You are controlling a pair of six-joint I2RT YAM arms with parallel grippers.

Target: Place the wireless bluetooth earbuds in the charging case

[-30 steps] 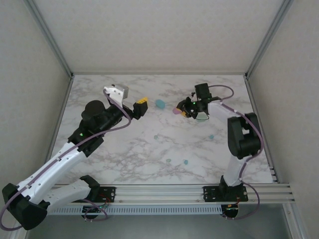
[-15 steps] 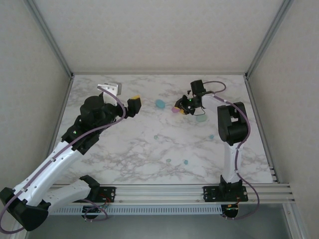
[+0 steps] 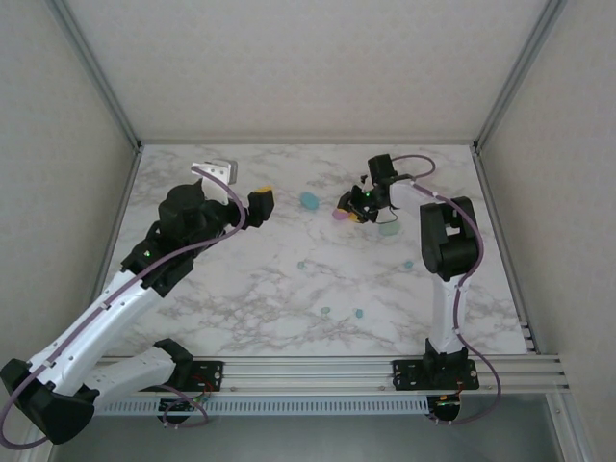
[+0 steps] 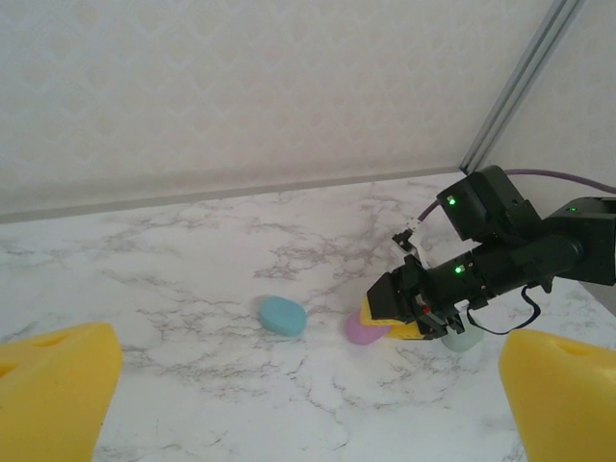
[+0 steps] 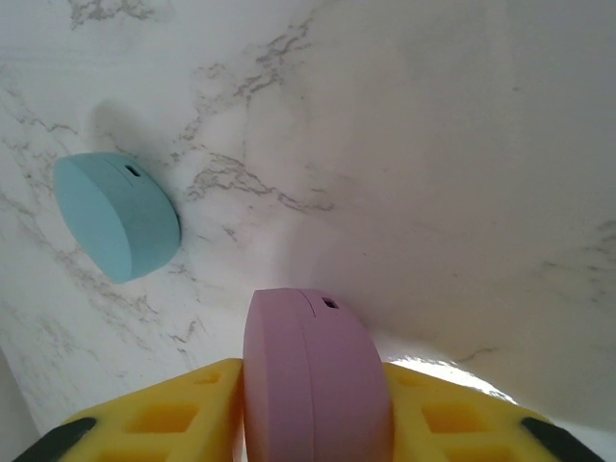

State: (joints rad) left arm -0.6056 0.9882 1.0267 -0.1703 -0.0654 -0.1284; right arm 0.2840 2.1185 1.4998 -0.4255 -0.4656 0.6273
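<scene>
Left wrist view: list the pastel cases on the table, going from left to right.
teal case → pink case → mint green case

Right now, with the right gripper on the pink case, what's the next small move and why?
Probably open the right gripper's jaws a little more, to let go of the pink case on the table. The right gripper has the case between its fingers at the table, lid closed; the earbuds lie loose nearer the bases.
</scene>
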